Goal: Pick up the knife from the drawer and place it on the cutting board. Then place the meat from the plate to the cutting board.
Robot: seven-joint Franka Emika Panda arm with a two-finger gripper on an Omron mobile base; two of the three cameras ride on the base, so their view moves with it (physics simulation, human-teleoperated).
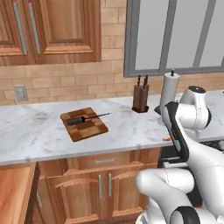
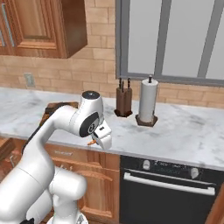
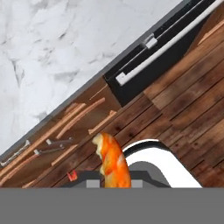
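Knife (image 1: pixel 83 118) lies on the cutting board (image 1: pixel 84 124), on the left part of the table (image 1: pixel 35 131). Black handle sits over the board's middle; the dark blade runs out past the board's right far corner onto the marble. Long axis roughly left-right, tip pointing right and slightly far.

Meat (image 3: pixel 113 161) is in the tool (image 3: pixel 114 183). In the hand view the orange-red piece with pale streaks rises from between the finger tips, which are closed almost fully on its lower end. In the right base view a small orange sliver shows at the tool (image 2: pixel 97 142), hanging just off the near edge of the table, left of the oven (image 2: pixel 168 186); the board (image 2: pixel 56 106) is further left and mostly hidden by the arm.

Handling judgement: the meat looks small, light and soft, probably slick, and it is pinched near one end only, so it may swing or slip; a grip nearer mid-length would be safer. Its long axis runs along the fingers, curved free end pointing away from the hand. Whether that means straight down is hard to say.
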